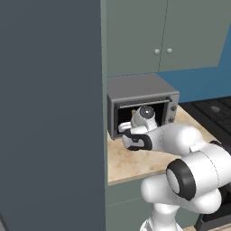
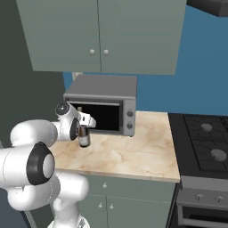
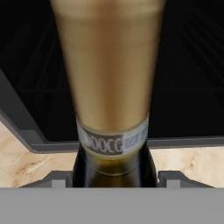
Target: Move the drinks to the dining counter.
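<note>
Wine bottle (image 3: 111, 87) stands between tool (image 3: 113, 178) fingertips (neck upright).

The wine bottle (image 3: 111, 83) stood upright on the beige marble worktop (image 2: 129, 156), just in front of the closed toaster oven. Its tan neck rose close before the hand camera, a pale label band circling it above dark glass shoulders.

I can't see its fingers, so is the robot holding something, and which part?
Yes, it looks so: the jaws stand either side of the dark glass wine bottle, at the shoulder just below its tan neck and pale label.
</note>
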